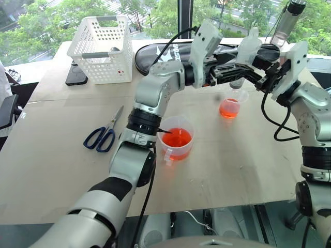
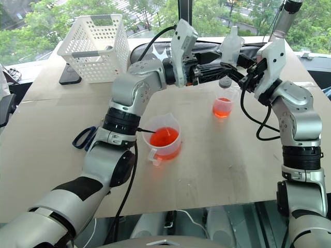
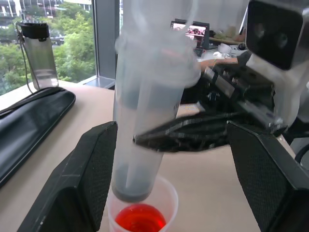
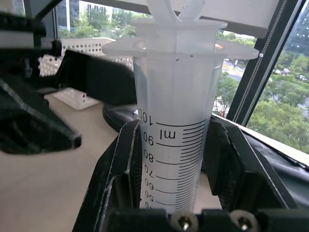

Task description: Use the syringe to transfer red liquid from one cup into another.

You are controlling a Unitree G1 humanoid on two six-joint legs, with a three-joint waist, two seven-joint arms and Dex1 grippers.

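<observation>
Sitting nearest, the handled cup (image 1: pixel 177 140) holds red liquid (image 1: pixel 177 138) on the table (image 1: pixel 243 160). Farther on, the syringe (image 3: pixel 145 121) stands upright, plunger pushed down, over the small cup (image 1: pixel 231 106), which also holds red liquid. The right gripper (image 4: pixel 176 169) clamps its barrel; the left gripper (image 3: pixel 169 159) stands spread on either side of it, touching nothing. Risk: the low nozzle may catch the rim in a sideways swing, tipping the cup, and drips may fall.

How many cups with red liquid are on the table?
2: a wide clear plastic handled cup near the table's middle, and a smaller narrow clear cup farther back, under the clear plastic syringe.
</observation>
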